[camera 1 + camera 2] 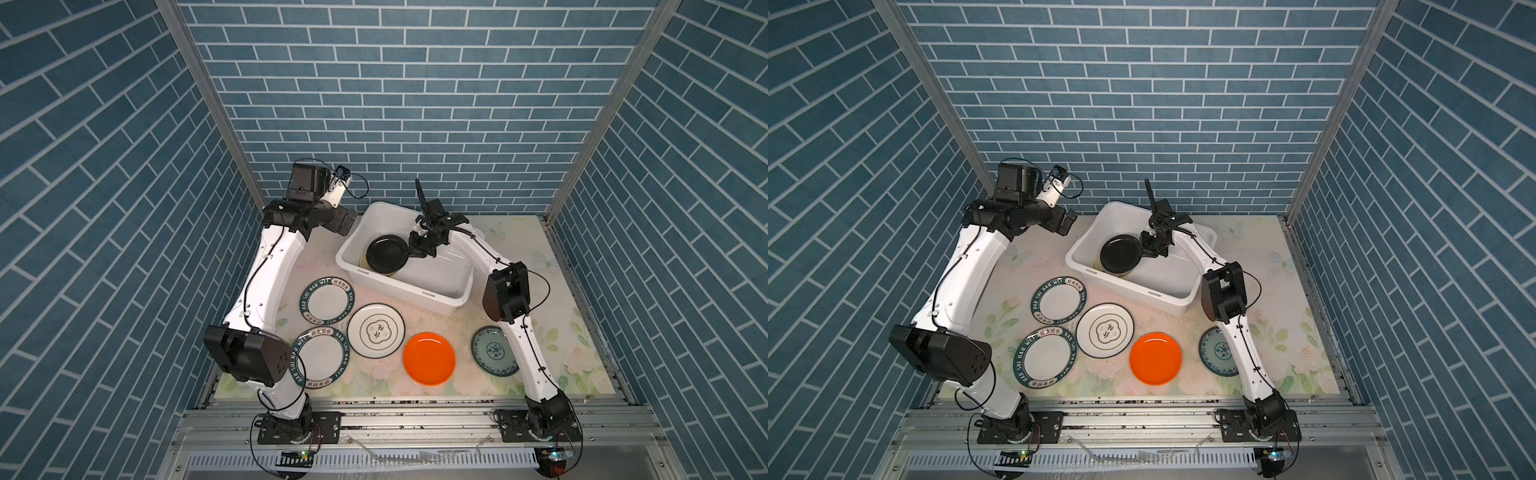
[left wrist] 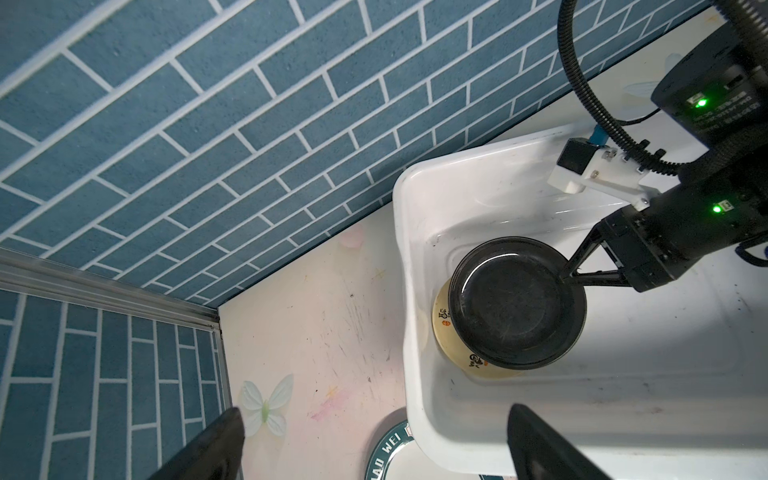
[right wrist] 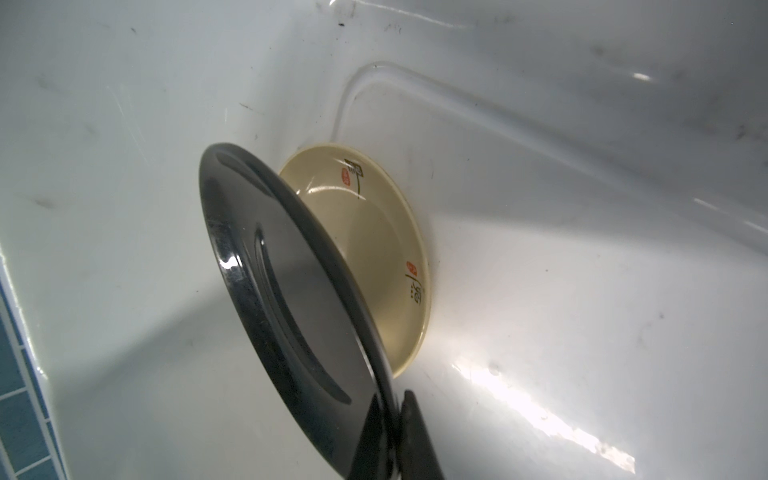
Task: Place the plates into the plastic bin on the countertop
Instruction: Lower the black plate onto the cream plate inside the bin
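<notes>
Plates round, shallow, hard-glazed. Black plate point(image 3: 291, 291) glossy, pinched at its rim by the closed right gripper point(image 2: 565, 276), held tilted inside the plastic bin point(image 1: 415, 297), over a cream plate point(image 3: 374, 232) lying flat on the bin floor next to a corner; contact between the two not determinable. Bin white, smooth, scuffed, with rounded corners, rolled rim and sloping walls. Left gripper point(image 1: 347, 220) spread wide, holding nothing, raised beside the bin's far left corner.

Countertop point(image 1: 453, 328) pale cream, printed with faint flowers and butterflies, scratched. Blue brick-pattern walls point(image 1: 415, 104) on three sides, grey metal rail point(image 1: 415, 415) along the front.

Outside the bin, flat on the countertop: lettered plate by the bin point(image 1: 327, 300), lettered plate by the rail point(image 1: 322, 357), gold-motif plate point(image 1: 376, 330), orange plate point(image 1: 429, 358), and blue-green plate point(image 1: 494, 351) partly covered by the right arm point(image 1: 528, 353).
</notes>
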Controlling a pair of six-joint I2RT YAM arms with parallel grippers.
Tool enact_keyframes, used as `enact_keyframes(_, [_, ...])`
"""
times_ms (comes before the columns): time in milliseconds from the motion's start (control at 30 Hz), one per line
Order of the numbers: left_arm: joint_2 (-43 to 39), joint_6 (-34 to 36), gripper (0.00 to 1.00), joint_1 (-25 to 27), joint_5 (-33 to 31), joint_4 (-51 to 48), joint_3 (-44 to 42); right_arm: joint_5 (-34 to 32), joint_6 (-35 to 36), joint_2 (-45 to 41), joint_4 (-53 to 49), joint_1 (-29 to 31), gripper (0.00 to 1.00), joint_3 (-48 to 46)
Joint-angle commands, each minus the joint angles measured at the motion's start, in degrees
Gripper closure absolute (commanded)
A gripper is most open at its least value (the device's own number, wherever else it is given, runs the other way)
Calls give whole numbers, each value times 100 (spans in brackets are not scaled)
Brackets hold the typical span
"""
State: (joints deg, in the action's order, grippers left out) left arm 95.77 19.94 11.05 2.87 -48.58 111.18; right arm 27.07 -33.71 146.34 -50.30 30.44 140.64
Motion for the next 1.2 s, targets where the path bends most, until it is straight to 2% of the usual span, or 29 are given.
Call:
enact_keyframes(0, [-45, -131, 0, -83, 166, 26, 70, -42, -191, 192, -68, 41, 99, 214])
enact_keyframes(600, [-49, -228, 0, -164, 249, -29, -17, 13, -429, 524, 116, 142, 97, 361])
enact_keyframes(1167, [21, -276, 0, -191, 323, -91, 55, 44, -487, 613, 94, 173, 87, 371])
